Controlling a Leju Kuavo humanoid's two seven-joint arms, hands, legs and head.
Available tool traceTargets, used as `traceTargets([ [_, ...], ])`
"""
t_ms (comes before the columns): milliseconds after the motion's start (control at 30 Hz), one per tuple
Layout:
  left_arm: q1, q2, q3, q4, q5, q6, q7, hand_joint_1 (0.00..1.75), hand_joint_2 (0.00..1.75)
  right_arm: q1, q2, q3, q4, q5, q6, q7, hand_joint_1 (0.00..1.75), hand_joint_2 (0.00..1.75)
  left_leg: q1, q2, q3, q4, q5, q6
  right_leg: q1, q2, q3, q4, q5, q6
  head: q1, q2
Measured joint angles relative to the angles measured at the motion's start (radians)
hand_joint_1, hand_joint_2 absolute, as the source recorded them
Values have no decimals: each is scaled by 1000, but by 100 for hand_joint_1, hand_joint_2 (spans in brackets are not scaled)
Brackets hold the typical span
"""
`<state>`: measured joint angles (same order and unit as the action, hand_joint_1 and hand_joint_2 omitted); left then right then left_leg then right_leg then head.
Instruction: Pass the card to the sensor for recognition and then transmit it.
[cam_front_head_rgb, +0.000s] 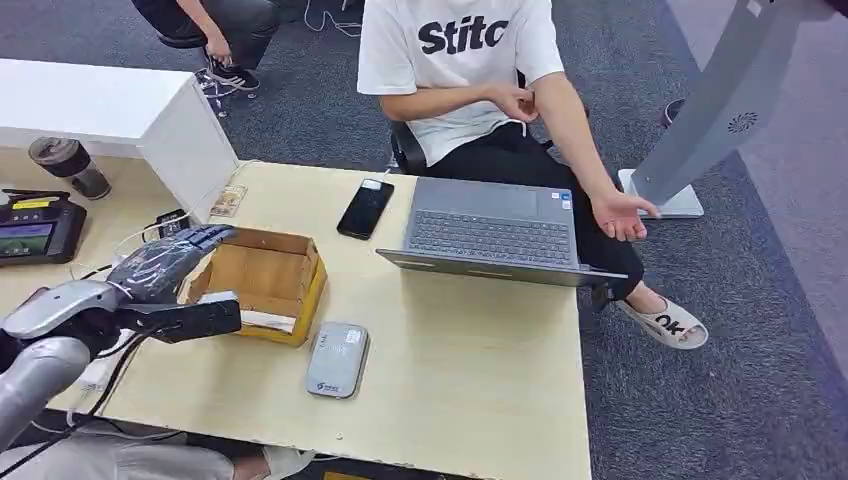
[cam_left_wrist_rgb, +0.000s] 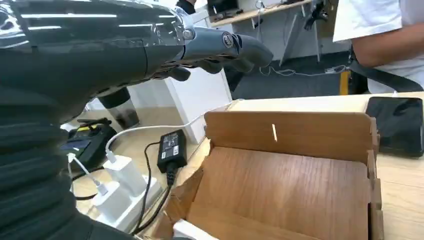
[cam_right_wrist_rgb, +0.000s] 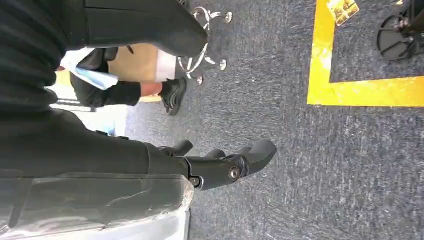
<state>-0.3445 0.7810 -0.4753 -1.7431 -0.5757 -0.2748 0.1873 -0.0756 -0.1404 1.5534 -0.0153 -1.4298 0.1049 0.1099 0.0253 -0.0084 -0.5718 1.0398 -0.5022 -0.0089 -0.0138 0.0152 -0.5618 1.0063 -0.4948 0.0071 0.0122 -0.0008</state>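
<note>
Hovering over the cardboard box (cam_front_head_rgb: 262, 283), the left hand (cam_front_head_rgb: 170, 262), fingers apart and empty, is needing to move across to the card (cam_front_head_rgb: 268, 320) on the desk behind the box.

Grey card reader (cam_front_head_rgb: 337, 359) flat on table, just beside cardboard box (cam_front_head_rgb: 262, 283).

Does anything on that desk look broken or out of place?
The cardboard box under the robot's left hand looks battered: in the left wrist view its near corner is torn and ragged. Beside it, chargers and cables lie in a loose tangle. The laptop also sticks out slightly over the desk edge.
</note>
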Motion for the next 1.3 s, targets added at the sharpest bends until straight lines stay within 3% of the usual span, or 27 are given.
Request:
traceTargets([
  [200,53,-118,-25,71,-172,106,-21,0,175,-4,0,0,-6,16,0,-8,0,175,-1,0,0,0,0,0,-1,0,0,0,0,0,0,0],
  [333,78,-196,-39,116,-218,143,-17,0,175,-7,3,0,-9,62,0,-19,0,175,-1,0,0,0,0,0,-1,0,0,0,0,0,0,0],
  [567,146,-283,-42,153,-260,189,-12,0,175,-10,69,0,9,145,-3,-27,0,175,0,0,0,0,0,0,0,0,0,0,0,0,0,0],
  [900,157,-332,-41,186,-268,184,-28,0,175,-12,80,0,11,155,-2,-15,0,175,-1,-1,0,0,0,0,-1,-1,1,0,0,0,0,0],
  [1300,143,-289,-20,185,-321,166,-14,0,175,-11,79,0,11,137,-3,-9,0,175,0,-1,0,0,0,0,0,-1,0,0,0,0,0,0],
])
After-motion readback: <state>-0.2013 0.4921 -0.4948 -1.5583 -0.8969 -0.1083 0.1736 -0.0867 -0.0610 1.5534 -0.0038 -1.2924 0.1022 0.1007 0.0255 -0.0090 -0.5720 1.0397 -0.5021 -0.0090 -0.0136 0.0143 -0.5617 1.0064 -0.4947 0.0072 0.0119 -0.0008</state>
